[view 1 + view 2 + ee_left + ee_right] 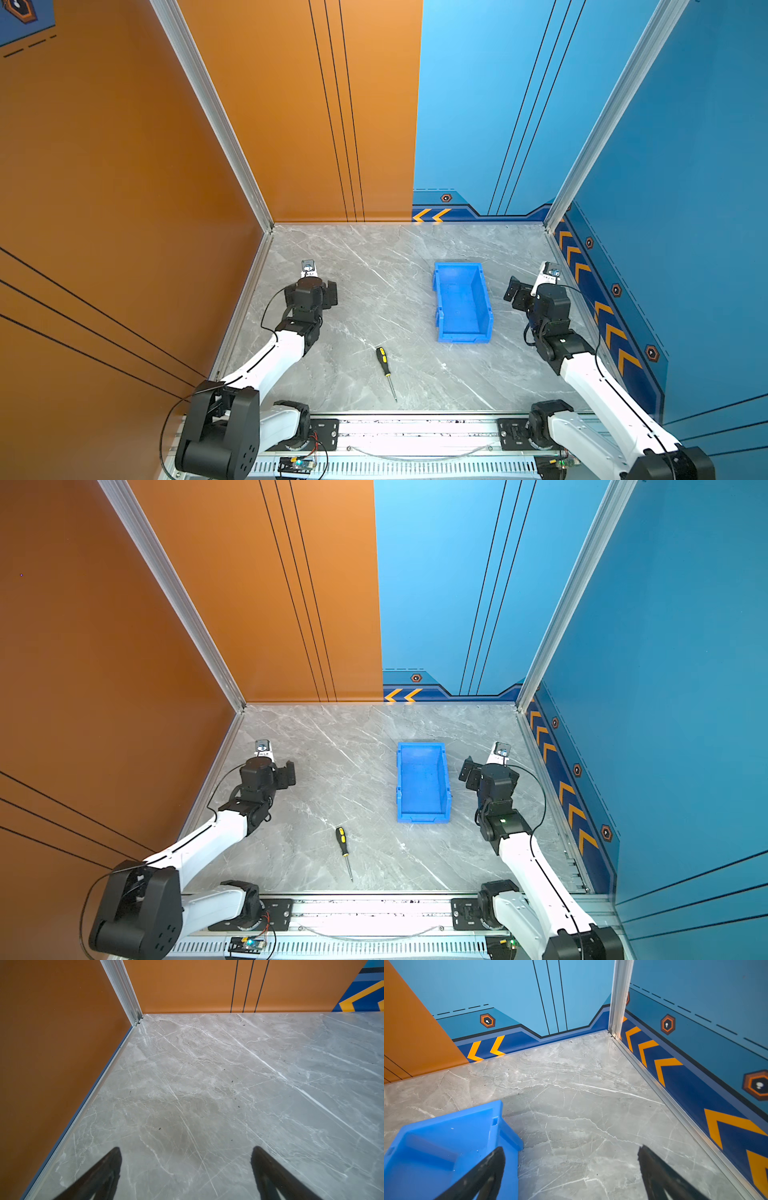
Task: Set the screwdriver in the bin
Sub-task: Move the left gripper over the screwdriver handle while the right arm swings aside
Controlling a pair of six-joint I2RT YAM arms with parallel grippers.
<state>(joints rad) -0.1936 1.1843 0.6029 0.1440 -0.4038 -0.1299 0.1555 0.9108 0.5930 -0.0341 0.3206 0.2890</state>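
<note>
The screwdriver [385, 371] [343, 849], with a black-and-yellow handle and a thin silver shaft, lies on the grey marble tabletop near the front middle, its tip towards the front edge. The blue bin [461, 301] [422, 779] stands empty, back and to the right of it. My left gripper [187, 1150] hangs open over bare marble near the left wall, well left of the screwdriver. My right gripper [571, 1149] is open just right of the bin [446, 1147], with nothing between its fingers. In both top views the wrists hide the fingertips.
An orange wall [124, 187] closes the left side and a blue wall [685, 208] the right, both close to the arms. A back wall [374, 124] ends the table. A metal rail [415, 432] with the arm bases runs along the front edge.
</note>
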